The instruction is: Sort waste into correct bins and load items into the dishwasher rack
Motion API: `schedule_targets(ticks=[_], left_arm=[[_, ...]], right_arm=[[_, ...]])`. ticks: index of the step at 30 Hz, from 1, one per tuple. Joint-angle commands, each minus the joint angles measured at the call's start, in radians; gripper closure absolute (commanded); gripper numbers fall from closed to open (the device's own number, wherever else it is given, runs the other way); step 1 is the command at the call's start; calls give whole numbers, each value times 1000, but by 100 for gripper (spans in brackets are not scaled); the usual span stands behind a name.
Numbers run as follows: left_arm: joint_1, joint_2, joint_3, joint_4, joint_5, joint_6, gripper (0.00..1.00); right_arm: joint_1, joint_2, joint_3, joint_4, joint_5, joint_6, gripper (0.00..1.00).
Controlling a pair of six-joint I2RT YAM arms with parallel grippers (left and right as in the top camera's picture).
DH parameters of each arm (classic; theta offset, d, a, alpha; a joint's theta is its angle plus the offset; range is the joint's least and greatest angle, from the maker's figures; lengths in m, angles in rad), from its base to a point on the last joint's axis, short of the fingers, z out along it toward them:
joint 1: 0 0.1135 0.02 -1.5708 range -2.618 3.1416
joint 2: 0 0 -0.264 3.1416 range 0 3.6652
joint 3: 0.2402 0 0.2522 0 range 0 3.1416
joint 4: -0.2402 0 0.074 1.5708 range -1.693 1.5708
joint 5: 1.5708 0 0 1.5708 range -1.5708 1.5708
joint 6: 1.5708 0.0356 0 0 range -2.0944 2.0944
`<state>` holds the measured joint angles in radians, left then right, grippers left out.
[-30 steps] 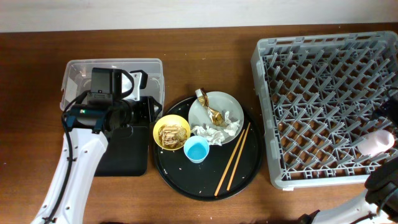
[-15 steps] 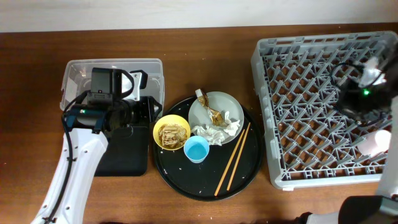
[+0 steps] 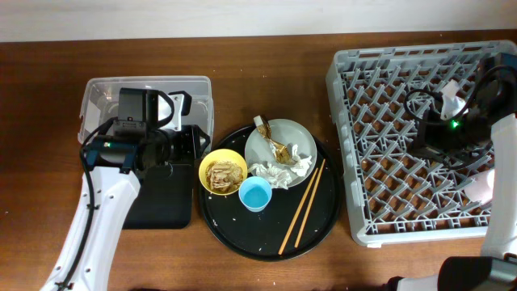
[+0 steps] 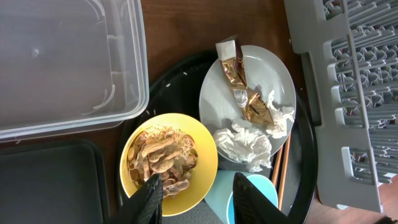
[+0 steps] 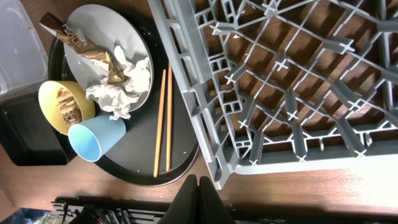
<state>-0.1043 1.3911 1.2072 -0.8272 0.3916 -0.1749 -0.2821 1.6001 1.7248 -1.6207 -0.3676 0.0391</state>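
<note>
On the pale plate [image 3: 283, 136] lie a gold-brown wrapper [image 4: 239, 81] and crumpled tissues [image 4: 245, 142]. Beside it stand the yellow bowl [image 3: 212, 184] of brownish food scraps [image 4: 163, 155] and the blue cup [image 3: 255, 194]. The chopsticks [image 3: 303, 202] lie to the plate's right. A pink cup [image 3: 483, 186] lies in the grey rack [image 3: 388, 97]. My left gripper [image 4: 198, 200] hovers open and empty over the bowl and blue cup. Shut on nothing, my right gripper [image 5: 198, 202] hangs above the rack.
A round black tray [image 3: 250, 234] carries the plate, bowl, cup and chopsticks. The clear box [image 3: 105, 93] sits at the far left, with the shallow black tray [image 3: 166, 206] in front of it. My left arm lies over both.
My right arm has swung from the bottom right corner up over the rack, and its jaws have shut. The pink cup stays in the rack. The left arm has not moved.
</note>
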Motion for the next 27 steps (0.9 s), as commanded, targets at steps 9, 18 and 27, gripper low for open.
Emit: schedule_targets(ticks=[9,18,27], left_arm=[[-105,-13,4,-4,-48,21,53],[-295,24,3,-9,-130,20,50],[-384,229,3,-97,-203,19,50]], right_arm=[[194,-15,3,40,21,-164,72],[451,-213,-38,90,280,154,28],[455,-230,-242,96,237,179,2]])
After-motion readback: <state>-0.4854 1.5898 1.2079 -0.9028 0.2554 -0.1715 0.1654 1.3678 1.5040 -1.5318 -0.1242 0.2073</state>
